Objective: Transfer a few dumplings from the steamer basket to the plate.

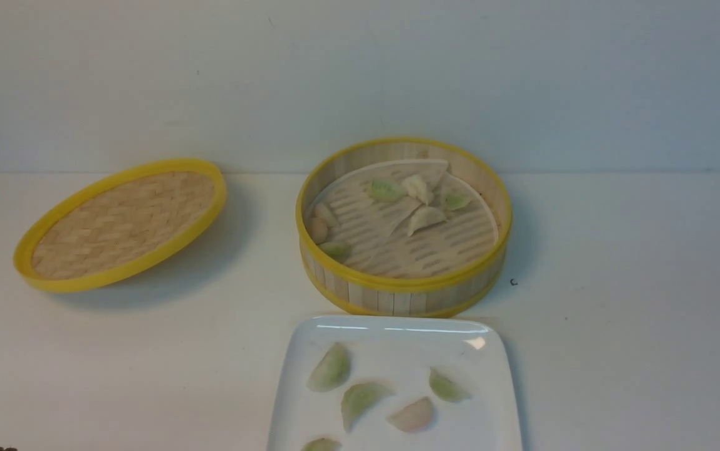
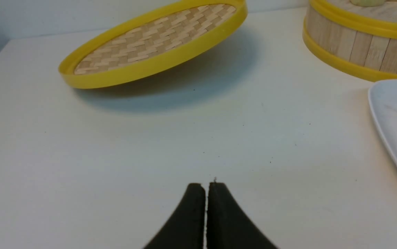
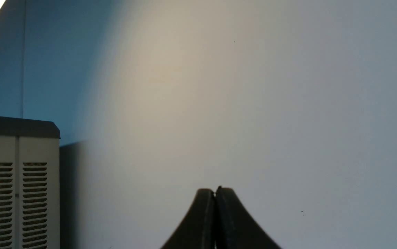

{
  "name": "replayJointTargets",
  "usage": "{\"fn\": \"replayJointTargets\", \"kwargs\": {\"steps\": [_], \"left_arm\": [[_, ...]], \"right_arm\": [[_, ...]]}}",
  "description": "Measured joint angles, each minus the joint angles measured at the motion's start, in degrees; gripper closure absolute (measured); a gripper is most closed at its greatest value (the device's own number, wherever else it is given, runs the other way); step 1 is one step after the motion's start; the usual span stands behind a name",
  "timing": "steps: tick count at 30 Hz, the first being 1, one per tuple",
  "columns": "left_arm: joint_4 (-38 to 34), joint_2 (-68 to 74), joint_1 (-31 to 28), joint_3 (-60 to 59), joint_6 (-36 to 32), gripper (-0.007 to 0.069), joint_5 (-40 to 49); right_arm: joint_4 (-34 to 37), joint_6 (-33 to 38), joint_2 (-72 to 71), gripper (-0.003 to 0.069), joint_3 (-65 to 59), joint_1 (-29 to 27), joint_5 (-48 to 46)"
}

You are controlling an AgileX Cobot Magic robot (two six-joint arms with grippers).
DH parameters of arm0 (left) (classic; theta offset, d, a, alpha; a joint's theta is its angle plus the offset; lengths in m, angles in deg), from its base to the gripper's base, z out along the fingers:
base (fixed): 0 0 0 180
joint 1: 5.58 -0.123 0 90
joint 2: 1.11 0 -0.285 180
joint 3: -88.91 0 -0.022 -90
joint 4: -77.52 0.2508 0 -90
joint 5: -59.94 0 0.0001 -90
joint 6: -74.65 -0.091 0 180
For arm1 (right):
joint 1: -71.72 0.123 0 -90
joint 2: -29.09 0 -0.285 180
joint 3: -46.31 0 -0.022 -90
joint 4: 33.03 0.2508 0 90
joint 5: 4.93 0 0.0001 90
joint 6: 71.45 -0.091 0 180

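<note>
The steamer basket (image 1: 403, 294) stands at the table's middle back with several dumplings (image 1: 425, 218) on its slotted floor. The white plate (image 1: 397, 341) lies in front of it, partly cut off by the front view's near edge, with several dumplings (image 1: 331, 368) on it. In the left wrist view the basket's wall (image 2: 357, 45) and the plate's rim (image 2: 385, 114) show. My left gripper (image 2: 205, 185) is shut and empty above bare table, left of the plate. My right gripper (image 3: 215, 190) is shut and empty facing a bare white wall. Neither gripper shows in the front view.
The shallow woven lid (image 1: 125, 222) with a yellow rim lies tilted at the table's back left; it also shows in the left wrist view (image 2: 157, 38). A white wall runs behind the table. A beige vented box (image 3: 15, 186) stands at the edge of the right wrist view.
</note>
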Motion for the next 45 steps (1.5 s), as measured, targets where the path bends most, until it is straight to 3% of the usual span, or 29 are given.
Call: {"fn": "replayJointTargets", "kwargs": {"steps": [16,26,34,36,45], "left_arm": [[0.0,0.0,0.0,-0.04,0.0,0.0631,0.0],[0.0,0.0,0.1,-0.04,0.0,0.0631,0.0],[0.0,0.0,0.1,-0.04,0.0,0.0631,0.0],[0.0,0.0,0.1,-0.04,0.0,0.0631,0.0],[0.0,0.0,0.1,-0.04,0.0,0.0631,-0.05]], "right_arm": [[-0.03,0.48,0.0,0.0673,-0.58,0.0,0.08],[26.52,27.84,0.0,0.0673,-9.44,0.0,5.96],[30.7,30.99,0.0,0.0673,-15.19,-0.63,6.16],[30.7,31.12,0.0,0.0673,-17.38,-3.7,6.28],[30.65,31.14,0.06,0.0673,-32.76,-31.13,5.39]]}}
